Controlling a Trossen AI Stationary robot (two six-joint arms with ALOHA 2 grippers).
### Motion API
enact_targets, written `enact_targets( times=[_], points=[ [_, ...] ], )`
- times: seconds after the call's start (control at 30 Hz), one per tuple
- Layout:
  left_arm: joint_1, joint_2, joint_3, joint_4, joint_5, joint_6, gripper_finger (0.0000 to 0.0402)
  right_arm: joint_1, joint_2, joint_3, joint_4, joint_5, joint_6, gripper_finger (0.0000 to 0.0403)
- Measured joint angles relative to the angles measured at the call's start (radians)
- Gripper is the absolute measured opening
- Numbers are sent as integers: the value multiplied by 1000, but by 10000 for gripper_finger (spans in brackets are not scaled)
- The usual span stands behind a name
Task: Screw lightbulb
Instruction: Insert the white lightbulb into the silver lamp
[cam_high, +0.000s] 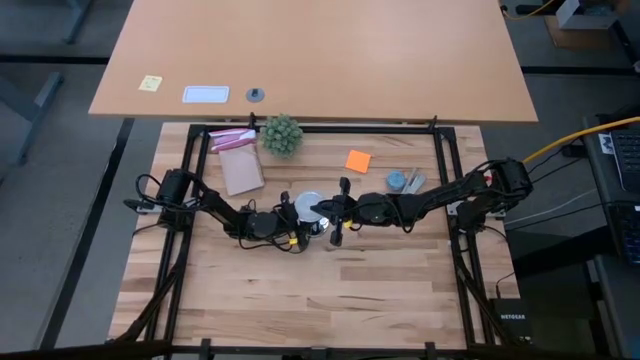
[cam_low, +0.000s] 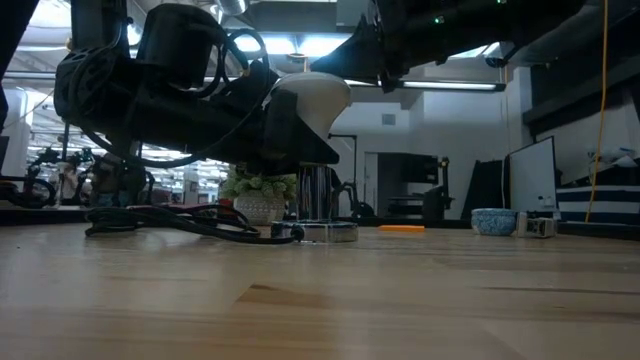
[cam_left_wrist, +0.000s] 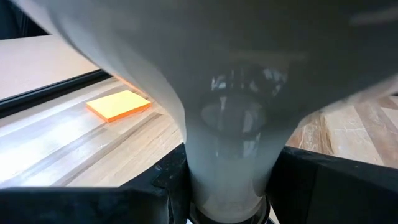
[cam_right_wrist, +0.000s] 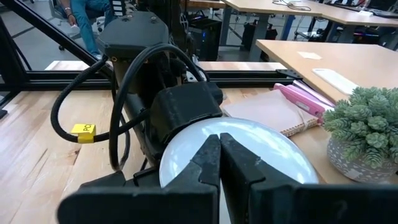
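While I look down from above, my left claw (cam_high: 297, 222) and my right claw (cam_high: 322, 210) meet near the middle of the tabletop (cam_high: 300, 300), and their dark arms hide most of what sits between them. I can only see a small white patch of the lightbulb (cam_high: 309, 201) there.

From the low camera, the lightbulb (cam_low: 312, 100) stands upright with its round end up. My left claw (cam_low: 300, 135) grips it around the neck. Its screw end is hidden at the top of the lamp base's silvery stem, which stands on a flat disc (cam_low: 322, 232) on the wood, so I cannot tell how far it is turned in.

My left wrist camera is so close that the lightbulb (cam_left_wrist: 230, 124) fills almost all of it and its edges are cut off. An orange sticky pad (cam_left_wrist: 118, 104) peeks out beside it.

My right claw (cam_right_wrist: 219, 163) is shut, with its tips just over the bulb's top. A green spiky plant (cam_right_wrist: 364, 127) and a notebook (cam_right_wrist: 273, 112) lie farther back.
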Motion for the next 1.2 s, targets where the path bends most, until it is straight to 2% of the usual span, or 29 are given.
enact_targets(
  times=[0.97, 1.2],
  points=[
    [8, -2, 0, -2, 5, -98, 153, -2, 0, 0, 4, 5, 3, 7],
    [6, -2, 0, 0, 7, -37, 153, -1, 0, -1, 4, -1, 2, 7]
  ],
)
